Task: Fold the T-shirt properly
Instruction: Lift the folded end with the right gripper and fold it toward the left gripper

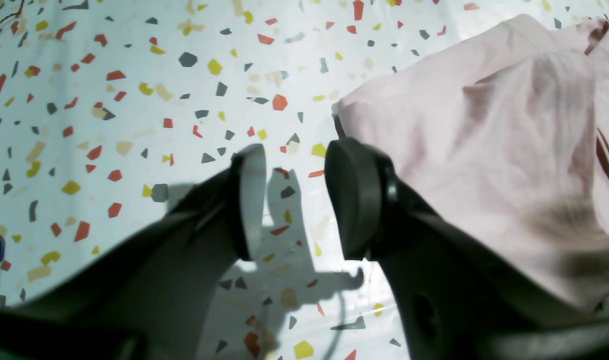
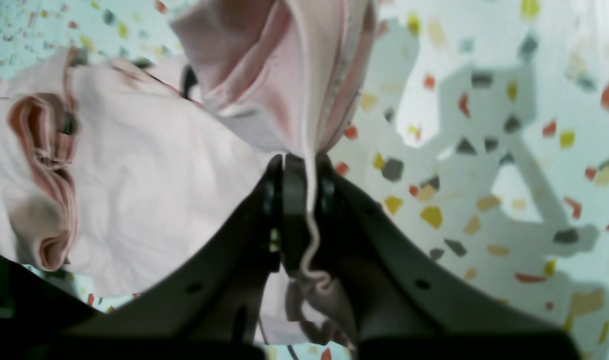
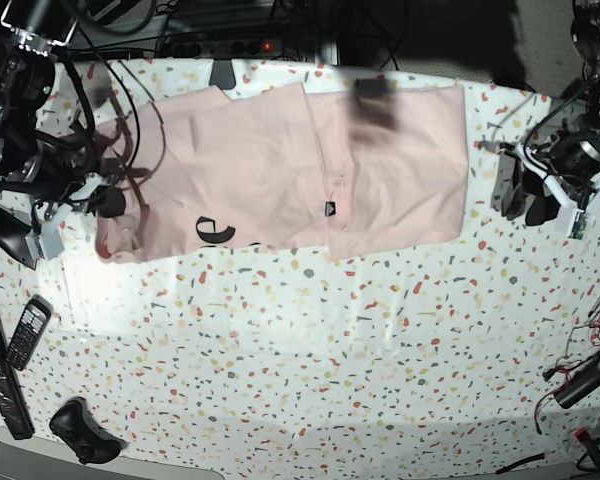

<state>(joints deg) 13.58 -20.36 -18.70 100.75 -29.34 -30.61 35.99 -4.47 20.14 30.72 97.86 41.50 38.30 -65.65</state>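
The pale pink T-shirt (image 3: 280, 170) lies spread across the far part of the speckled table (image 3: 300, 350). A bit of black lettering (image 3: 215, 232) shows at its near edge, and a small label (image 3: 330, 208) near the middle. My right gripper (image 2: 304, 170) is shut on a bunched fold of the T-shirt (image 2: 134, 175), with fabric pinched between the fingers. In the base view it (image 3: 108, 200) sits at the shirt's left end. My left gripper (image 1: 299, 200) is open and empty over bare table, just beside the T-shirt's edge (image 1: 484, 150). In the base view it (image 3: 532, 198) is right of the shirt.
A phone-like handset (image 3: 27, 332), a long black bar (image 3: 0, 385) and a black controller (image 3: 80, 432) lie at the table's left front. Cables and tools (image 3: 590, 370) crowd the right edge. A power strip and wires (image 3: 220, 45) run behind the far edge.
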